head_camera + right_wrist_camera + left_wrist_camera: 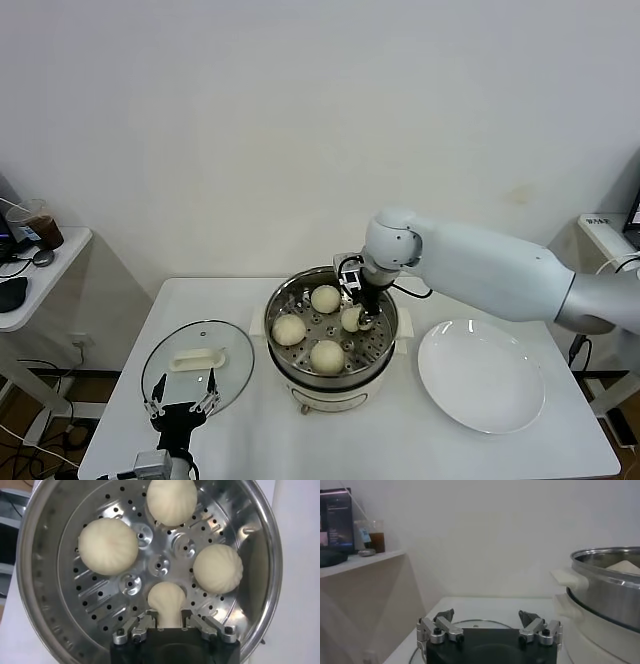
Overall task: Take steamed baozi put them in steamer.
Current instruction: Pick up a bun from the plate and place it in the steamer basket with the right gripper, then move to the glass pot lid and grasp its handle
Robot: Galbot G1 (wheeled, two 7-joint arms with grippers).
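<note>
Starting far left: left gripper (185, 397) sits parked low at the counter (120, 440) edge, jaws spread wide, nothing in them, hovering just over the glass lid (197, 365) that lies flat beside the pot, so that arm's idle. Moving right to the steamer (385, 345): three baozi already resting on the perforated floor, one at the left (289, 329), one at the back (325, 298), one at the front (327, 355). The fourth baozi (167, 601) is down inside the basket on the right side, w/ the right gripper (168, 625) right on it; fingers sit either side of the bun, grip looks only lightly closed, can't tell if it's already let go. Further right, white plate (481, 374) is bare, no buns left on it. So basically all four are in; what's left, I'd say, is release & pull the arm clear.
</note>
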